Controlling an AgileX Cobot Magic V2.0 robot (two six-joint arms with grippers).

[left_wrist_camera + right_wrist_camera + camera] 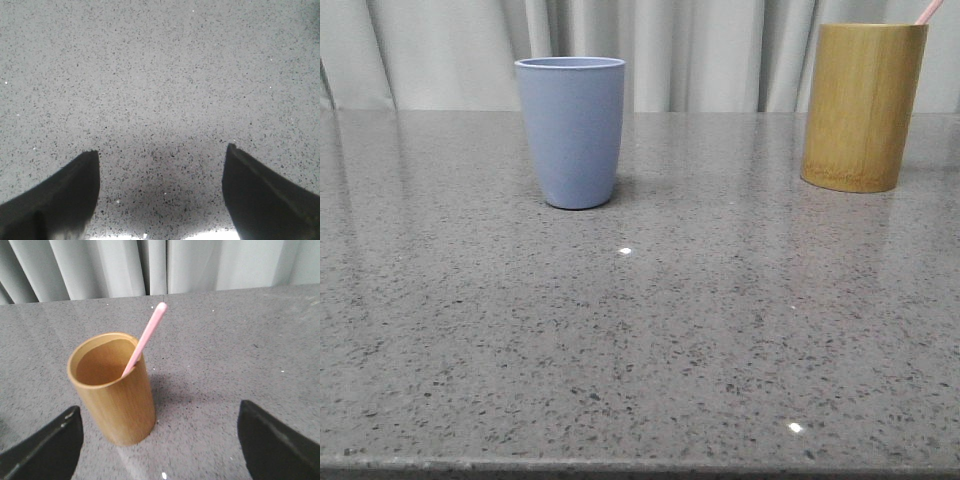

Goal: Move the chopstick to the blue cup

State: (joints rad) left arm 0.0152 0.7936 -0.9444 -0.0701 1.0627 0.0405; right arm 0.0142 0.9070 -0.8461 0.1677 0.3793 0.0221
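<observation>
Clearly the pink chopstick [145, 339] leans in the bamboo holder [114, 390], so the right claw [160, 440] hangs spread wide nearby, the left claw [161, 195] gapes over bare worktop [160, 75], and the blue cup [571, 130] waits.

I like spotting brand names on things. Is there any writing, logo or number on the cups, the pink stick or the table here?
None can be read.
Blue cup: plain, no print.
Bamboo holder: bare wood grain, no label.
Pink chopstick: unmarked.
Speckled stone table: only flecks and glints, no signs.
</observation>
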